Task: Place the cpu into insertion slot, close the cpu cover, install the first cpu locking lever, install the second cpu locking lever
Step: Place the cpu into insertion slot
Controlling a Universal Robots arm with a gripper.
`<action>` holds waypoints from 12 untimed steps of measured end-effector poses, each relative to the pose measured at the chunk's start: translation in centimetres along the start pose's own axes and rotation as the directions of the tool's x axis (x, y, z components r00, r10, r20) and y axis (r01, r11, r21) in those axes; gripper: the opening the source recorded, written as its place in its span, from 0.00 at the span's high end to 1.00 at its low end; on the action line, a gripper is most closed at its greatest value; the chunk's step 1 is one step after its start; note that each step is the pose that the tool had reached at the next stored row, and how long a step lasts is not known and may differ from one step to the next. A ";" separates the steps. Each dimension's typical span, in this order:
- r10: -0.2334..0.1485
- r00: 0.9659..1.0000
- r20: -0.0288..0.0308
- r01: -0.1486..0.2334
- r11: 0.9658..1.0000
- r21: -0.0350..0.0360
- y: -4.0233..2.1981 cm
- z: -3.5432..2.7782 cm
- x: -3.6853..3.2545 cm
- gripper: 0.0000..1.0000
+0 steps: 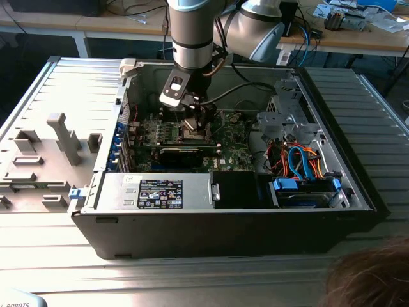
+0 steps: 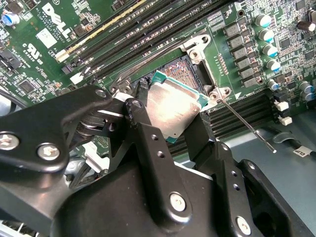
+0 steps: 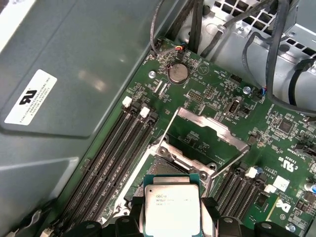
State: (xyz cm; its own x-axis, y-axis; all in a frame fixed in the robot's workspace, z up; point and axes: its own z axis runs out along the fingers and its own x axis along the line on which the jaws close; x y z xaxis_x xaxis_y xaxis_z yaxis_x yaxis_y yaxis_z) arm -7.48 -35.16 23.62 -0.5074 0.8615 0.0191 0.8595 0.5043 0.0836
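Observation:
My gripper [image 2: 174,132] is shut on the cpu [image 2: 173,104], a silvery-tan square chip with a green edge held between the two black fingers [image 2: 144,129]. In both wrist views the chip hangs tilted just above the insertion slot [image 2: 181,72], whose pin field partly shows beyond it. The first wrist view shows the cpu [image 3: 172,202] over the insertion slot [image 3: 165,169], with the cpu cover [image 3: 211,127] swung up and open behind it. Two thin locking levers [image 3: 230,163] stick out, unlatched. In the exterior view my gripper [image 1: 194,123] reaches down inside the case onto the green motherboard [image 1: 235,137].
Long black memory slots [image 3: 111,165] flank the socket. The open computer case [image 1: 358,192] holds a power supply [image 1: 156,192], a drive cage [image 1: 287,118] and coloured cables [image 1: 300,163]. A grey fixture plate [image 1: 45,160] lies on the exterior view's left. A person's hair [image 1: 370,275] shows in the lower corner.

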 end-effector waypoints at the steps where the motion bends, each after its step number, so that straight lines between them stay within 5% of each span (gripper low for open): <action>1: 0.002 1.000 0.000 -0.002 1.000 0.000 0.00 0.00 0.00 0.46; 12: 0.017 1.000 0.001 -0.017 1.000 0.000 -0.02 0.03 0.01 0.46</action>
State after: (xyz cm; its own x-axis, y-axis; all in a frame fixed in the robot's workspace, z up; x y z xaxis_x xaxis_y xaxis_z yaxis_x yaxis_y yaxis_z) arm -7.50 -35.16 23.59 -0.4927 0.8700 0.0191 0.8679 0.4897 0.0836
